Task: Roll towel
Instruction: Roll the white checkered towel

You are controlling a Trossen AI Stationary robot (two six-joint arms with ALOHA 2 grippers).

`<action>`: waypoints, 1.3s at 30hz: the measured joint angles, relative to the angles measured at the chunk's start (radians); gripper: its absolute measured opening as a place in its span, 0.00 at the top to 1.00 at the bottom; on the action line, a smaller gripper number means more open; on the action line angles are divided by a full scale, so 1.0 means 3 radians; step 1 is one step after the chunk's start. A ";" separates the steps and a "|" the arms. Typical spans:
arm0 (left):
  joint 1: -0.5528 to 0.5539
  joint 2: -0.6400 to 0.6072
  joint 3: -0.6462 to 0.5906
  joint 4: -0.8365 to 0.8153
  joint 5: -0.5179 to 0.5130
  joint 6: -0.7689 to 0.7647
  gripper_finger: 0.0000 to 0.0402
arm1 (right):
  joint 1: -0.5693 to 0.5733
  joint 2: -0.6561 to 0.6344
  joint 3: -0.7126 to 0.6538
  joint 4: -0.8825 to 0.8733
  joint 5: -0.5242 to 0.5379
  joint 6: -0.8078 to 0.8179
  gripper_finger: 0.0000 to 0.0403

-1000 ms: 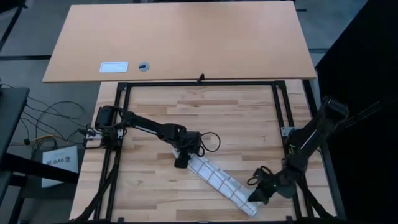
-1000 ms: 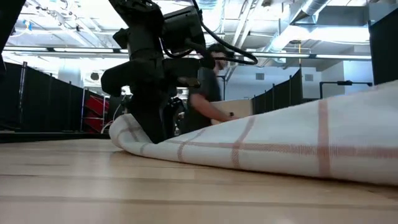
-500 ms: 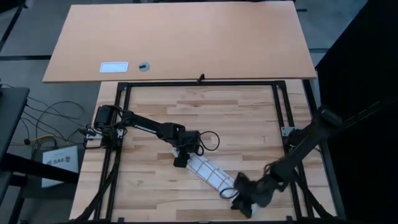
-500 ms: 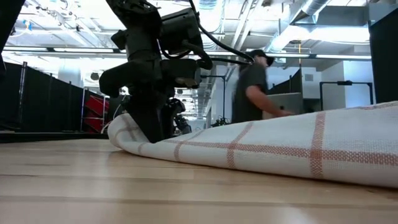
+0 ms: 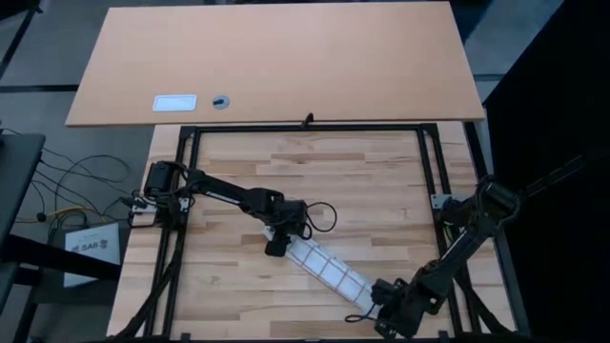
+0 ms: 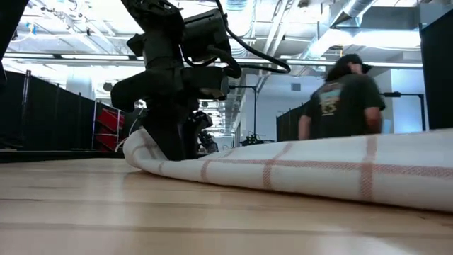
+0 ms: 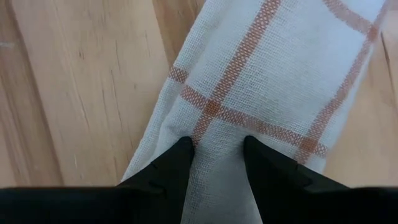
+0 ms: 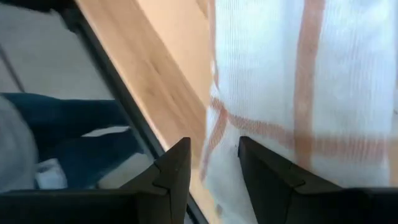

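Left gripper (image 7: 214,155) part open at far end of thin white cloth towel with reddish-brown grid (image 5: 324,270). Right gripper (image 8: 212,160) part open over near end by table edge. Towel lies diagonal across wooden table (image 5: 362,181), narrow strip.

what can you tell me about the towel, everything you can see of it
The towel is thin white woven cloth with a grid of reddish-brown lines. It lies as a long narrow roll or fold, slanting across the wooden table toward its front right edge. The left hand is part open over cloth at its upper left end, and the right hand is part open over cloth at its lower right end by the table's edge. Seen from table height, it rests soft and rounded on the wood.
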 joint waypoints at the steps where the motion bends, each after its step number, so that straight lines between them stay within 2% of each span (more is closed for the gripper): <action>1: -0.0001 0.0000 0.0002 -0.0016 -0.0004 0.0020 0.66 | 0.0045 0.0001 0.0000 -0.0053 0.0009 0.0040 0.70; 7: -0.0010 -0.0001 0.0007 -0.0078 0.0013 0.0059 0.66 | 0.0355 -0.0005 -0.0134 -0.0082 0.0105 0.0507 0.70; 12: -0.0018 -0.0053 0.0002 -0.0055 0.0046 0.0040 0.66 | 0.0518 -0.0018 -0.0224 0.0363 0.0205 0.0804 0.70; 15: -0.0018 -0.0126 -0.0009 -0.0085 0.0009 0.0020 0.66 | 0.0505 -0.0170 -0.0071 0.0486 0.0436 0.0678 0.70; 16: -0.0011 -0.0160 -0.0022 -0.0108 -0.0003 0.0017 0.66 | 0.0487 -0.0238 -0.0002 0.0483 0.0611 0.0564 0.70; 19: -0.0009 -0.0203 -0.0022 -0.0057 -0.0044 0.0008 0.66 | 0.0317 -0.0349 0.0092 0.0214 0.0896 0.0266 0.70; 22: -0.0010 -0.0223 -0.0018 -0.0116 -0.0040 -0.0026 0.66 | 0.0145 -0.0320 0.0020 0.0125 0.0865 0.0133 0.70; 25: -0.0043 -0.0225 -0.0015 -0.0286 -0.0031 -0.0115 0.66 | 0.0071 -0.0262 -0.0014 0.0349 0.0597 0.0004 0.70; 29: -0.0090 -0.0306 -0.0012 -0.0376 -0.0024 -0.0159 0.66 | 0.0061 -0.0219 -0.0019 0.0476 0.0594 -0.0154 0.70; 32: -0.0102 -0.0332 -0.0011 -0.0373 -0.0038 -0.0218 0.66 | 0.0123 -0.0096 -0.0018 0.0320 0.0570 -0.0126 0.70; 36: -0.0117 -0.0331 -0.0037 -0.0478 -0.0063 -0.0489 0.66 | 0.0159 0.0092 -0.0020 0.0043 0.0319 0.0043 0.70; 39: -0.0125 -0.0361 -0.0099 -0.0464 -0.0136 -0.0676 0.66 | 0.0102 0.0137 -0.0009 -0.0204 0.0307 0.0150 0.70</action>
